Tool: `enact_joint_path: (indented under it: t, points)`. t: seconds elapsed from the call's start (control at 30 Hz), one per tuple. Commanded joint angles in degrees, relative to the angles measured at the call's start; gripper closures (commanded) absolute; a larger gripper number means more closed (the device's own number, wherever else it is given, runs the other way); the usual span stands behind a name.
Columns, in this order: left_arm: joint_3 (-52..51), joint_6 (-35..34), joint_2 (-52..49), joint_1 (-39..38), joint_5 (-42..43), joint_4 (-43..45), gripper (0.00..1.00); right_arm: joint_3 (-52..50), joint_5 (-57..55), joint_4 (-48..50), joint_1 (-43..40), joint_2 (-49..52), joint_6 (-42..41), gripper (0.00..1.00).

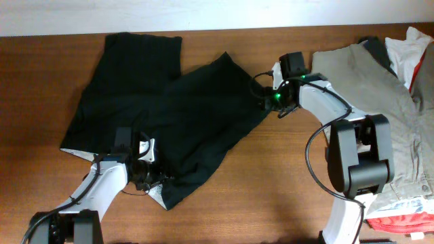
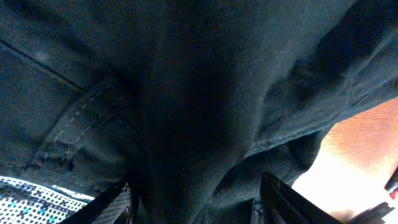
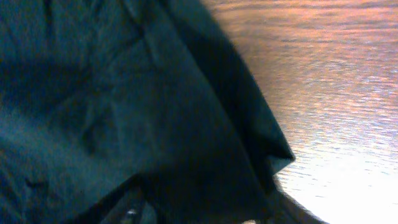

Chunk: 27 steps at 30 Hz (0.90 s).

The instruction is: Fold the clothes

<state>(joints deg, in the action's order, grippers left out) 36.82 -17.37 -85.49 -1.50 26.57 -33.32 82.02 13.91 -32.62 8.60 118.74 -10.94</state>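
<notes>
Got the black clothes point(image 1: 183, 115) sprawled over the counter's point(image 1: 258, 196) left half, back edge nearly to front edge. Left gripper point(image 1: 146, 176) down at the pale waistband point(image 1: 156, 195) near the front-left corner, partway open around a fold. The right gripper point(image 1: 263, 102) is partway open, parked at the cloth's edge mid-counter.

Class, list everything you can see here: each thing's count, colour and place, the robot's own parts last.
clothes: one, black with pale inner waistband, spread over the table's left and middle.
table: one, brown wood, under everything.
beige garment: one, at the table's right end.
white cloth: one, top right corner of the overhead view.
red-and-white item: one, bottom right, unclear what.
left gripper: one, black, at the clothes' waistband.
right gripper: one, black, at the clothes' right edge.
</notes>
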Motion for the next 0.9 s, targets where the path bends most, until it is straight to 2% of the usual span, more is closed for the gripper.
enact_joint_path:
  t: [0.0, 0.07, 0.1, 0.2, 0.27, 0.3, 0.33, 0.37, 0.4, 0.43, 0.5, 0.53, 0.57, 0.67, 0.8, 0.87]
  points:
    - [-2.7, 0.1, -2.3, 0.0, -6.0, -0.7, 0.36, -0.7, -5.5, -0.9, -0.4, 0.4, -0.5, 0.96]
    - [-2.7, 0.1, -2.3, 0.1, -6.1, -0.2, 0.36, 1.4, -16.4, -9.4, -5.1, -0.8, -4.4, 0.96]
    - [-2.7, 0.1, -2.3, 0.2, -6.1, 1.3, 0.36, 2.1, -17.8, -13.9, -9.0, -2.1, -5.3, 0.96]
    - [-2.4, 0.1, -2.3, 0.2, -6.0, 4.4, 0.36, 2.1, -16.8, -25.5, -15.2, -3.9, -5.3, 0.96]
    - [0.3, 0.2, -2.3, 0.2, -6.0, 3.7, 0.35, 2.1, -12.2, -31.3, -14.5, -3.9, -5.3, 0.96]
    - [2.8, 0.3, -2.3, 0.9, -6.0, 1.2, 0.28, 2.1, -8.5, -31.3, -13.5, -3.9, -5.4, 0.96]
    - [4.7, 0.4, -2.3, 1.7, -6.1, -1.1, 0.28, 2.1, -6.1, -30.8, -12.5, -3.9, -5.5, 0.96]
    - [6.0, 0.4, -2.3, 2.6, -6.0, -2.6, 0.44, 2.1, -4.8, -30.0, -11.3, -3.9, -5.8, 0.96]
    - [6.3, 0.4, -2.3, 3.5, -6.1, -2.7, 0.72, 2.1, -4.8, -29.7, -10.0, -3.9, -6.1, 0.96]
    - [6.3, 0.3, -2.3, 5.1, -9.8, -2.5, 0.54, 2.1, -4.9, -29.7, -8.4, -3.9, -6.2, 0.96]
    - [7.1, 0.3, -2.3, 9.6, -12.3, 1.5, 0.51, 2.1, -4.9, -29.7, -7.5, -3.9, -6.1, 0.96]
    - [7.9, 0.3, -2.3, 12.3, -12.3, 6.2, 0.71, 2.1, -4.9, -29.7, -7.5, -3.9, -6.1, 0.96]
    - [7.9, 0.3, -2.4, 13.8, -12.3, 10.6, 0.83, 2.1, -4.9, -29.6, -7.5, -3.9, -6.1, 0.96]
    - [7.9, 0.8, -5.6, 13.9, -13.3, 19.3, 0.84, 2.1, -4.9, -30.0, -7.5, -3.9, -6.1, 0.96]
    - [8.0, 0.9, -18.4, 13.9, -12.9, 29.9, 0.93, 2.1, -4.9, -30.6, -7.5, -3.9, -6.1, 0.96]
    - [10.9, 4.4, -23.2, 14.0, -14.5, 33.3, 0.98, 2.1, -4.8, -30.9, -7.5, -3.9, -6.1, 0.96]
